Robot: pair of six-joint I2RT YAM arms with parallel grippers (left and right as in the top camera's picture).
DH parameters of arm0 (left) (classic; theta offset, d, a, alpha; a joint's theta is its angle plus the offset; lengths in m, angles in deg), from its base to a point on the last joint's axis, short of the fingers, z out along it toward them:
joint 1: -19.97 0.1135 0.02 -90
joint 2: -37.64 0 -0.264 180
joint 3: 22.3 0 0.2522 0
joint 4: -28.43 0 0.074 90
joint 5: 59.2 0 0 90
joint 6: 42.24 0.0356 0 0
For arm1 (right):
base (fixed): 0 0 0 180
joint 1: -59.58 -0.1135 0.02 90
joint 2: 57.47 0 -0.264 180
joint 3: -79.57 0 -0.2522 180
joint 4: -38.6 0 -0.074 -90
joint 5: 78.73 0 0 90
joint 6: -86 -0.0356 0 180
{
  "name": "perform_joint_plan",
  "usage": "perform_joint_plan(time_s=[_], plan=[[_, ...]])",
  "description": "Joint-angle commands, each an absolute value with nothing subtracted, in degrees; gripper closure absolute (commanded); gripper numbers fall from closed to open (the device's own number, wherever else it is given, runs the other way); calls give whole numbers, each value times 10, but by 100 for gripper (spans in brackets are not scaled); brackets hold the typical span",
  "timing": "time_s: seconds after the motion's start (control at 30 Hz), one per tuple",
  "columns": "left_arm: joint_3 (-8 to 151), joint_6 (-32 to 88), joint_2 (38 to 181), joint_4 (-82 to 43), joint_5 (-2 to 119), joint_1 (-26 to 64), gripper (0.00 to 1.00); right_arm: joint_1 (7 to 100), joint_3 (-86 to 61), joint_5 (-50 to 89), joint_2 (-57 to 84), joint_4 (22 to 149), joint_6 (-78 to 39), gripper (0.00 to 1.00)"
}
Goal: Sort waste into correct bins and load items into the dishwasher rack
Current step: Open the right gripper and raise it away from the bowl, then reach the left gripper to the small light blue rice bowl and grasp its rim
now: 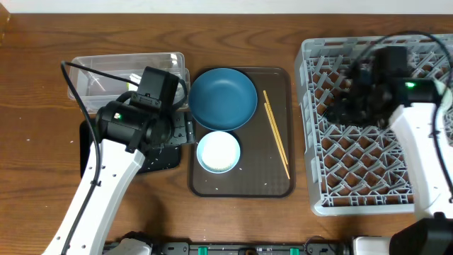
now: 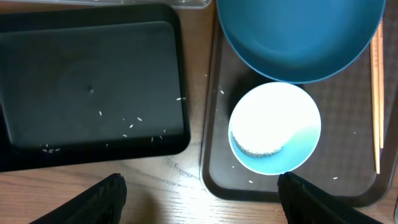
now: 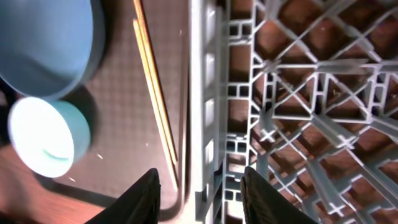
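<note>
The dark-blue dish [image 1: 222, 98] and the pale-blue bowl [image 1: 218, 152] sit on the brown tray [image 1: 276, 185], with the wooden chopsticks [image 1: 277, 133] to their right. The bowl [image 2: 275, 127] holds white rice scraps. The black tray [image 2: 87, 87], with scattered rice grains, lies left of the brown tray. The clear tub [image 1: 99, 76] is behind it. My left gripper [image 2: 199, 193] is open and empty over the table edge between black tray and bowl. My right gripper [image 3: 200, 186] is open and empty above the left wall of the grey rack [image 1: 368, 191]. The cup is out of view.
Loose rice grains lie on the brown tray [image 2: 214, 180] near the bowl. The rack [image 3: 298, 93] shows empty pegs over wood. The chopsticks [image 3: 152, 93] lie close to the rack's left wall.
</note>
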State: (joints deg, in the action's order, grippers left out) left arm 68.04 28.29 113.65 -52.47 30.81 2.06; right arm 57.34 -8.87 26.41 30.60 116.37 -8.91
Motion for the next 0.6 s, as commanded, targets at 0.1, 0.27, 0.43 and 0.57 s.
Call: perform_joint_plan(time_s=[0.1,0.27,0.43,0.57], plan=[[682,284,1153,-528,316,18,19,532,-88,59,306,1194,-145,59],[682,284,1195,-526,316,-17,19,546,-88,34,306,1214,-177,50],[682,284,1249,-512,316,-74,19,546,-88,71,306,1221,-176,13],[682,284,1299,-491,316,-123,19,546,-88,72,306,1220,-176,14]])
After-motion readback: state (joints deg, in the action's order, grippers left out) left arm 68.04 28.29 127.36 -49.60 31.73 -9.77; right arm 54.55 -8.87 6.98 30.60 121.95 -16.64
